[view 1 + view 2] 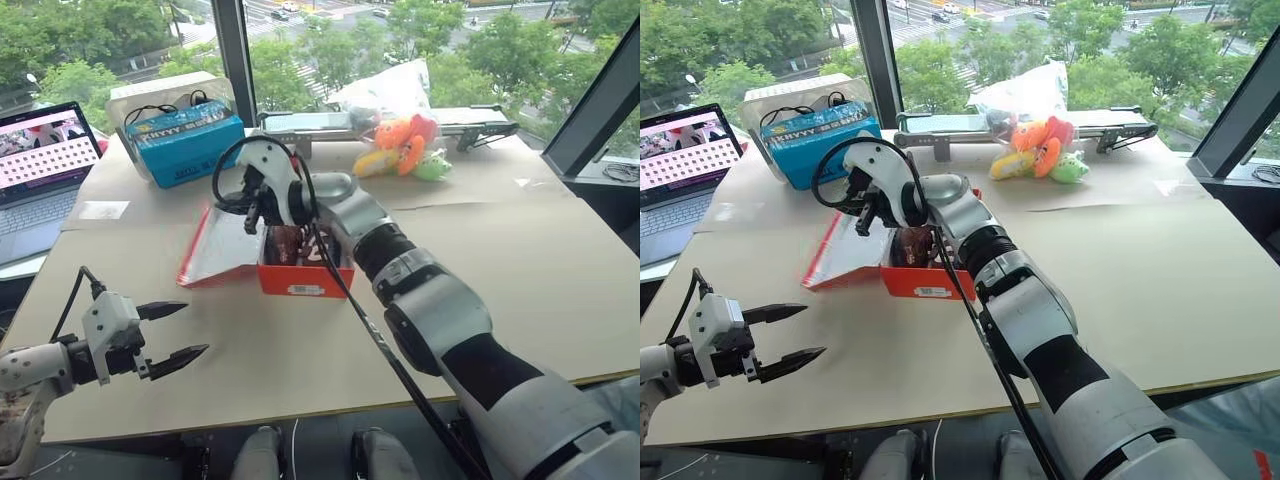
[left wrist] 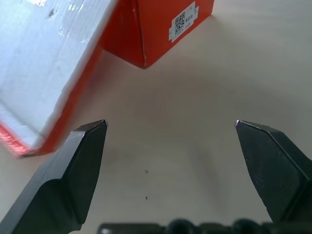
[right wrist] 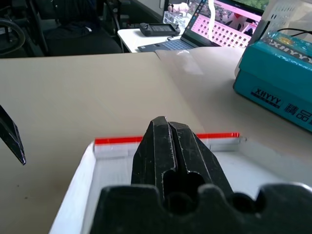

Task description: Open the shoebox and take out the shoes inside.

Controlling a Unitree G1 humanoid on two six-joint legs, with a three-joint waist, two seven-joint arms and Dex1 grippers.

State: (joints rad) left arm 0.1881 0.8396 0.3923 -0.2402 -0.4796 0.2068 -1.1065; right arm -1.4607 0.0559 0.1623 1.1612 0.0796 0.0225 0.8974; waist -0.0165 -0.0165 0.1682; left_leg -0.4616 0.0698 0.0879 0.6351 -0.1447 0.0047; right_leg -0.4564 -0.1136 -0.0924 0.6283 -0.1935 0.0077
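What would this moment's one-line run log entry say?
shoebox: lid open | shoes: inside | right gripper: shut, empty, over lid | left gripper: open, empty, apart from box

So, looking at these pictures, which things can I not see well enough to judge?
- The shoes in the shoebox: the right arm covers most of them in both eye views, so their number and pose are unclear.
- The print on the lid: it lies open, white inside up.
- The small end label: its text is too small to read.
- The laptop: cut off by the picture edge.
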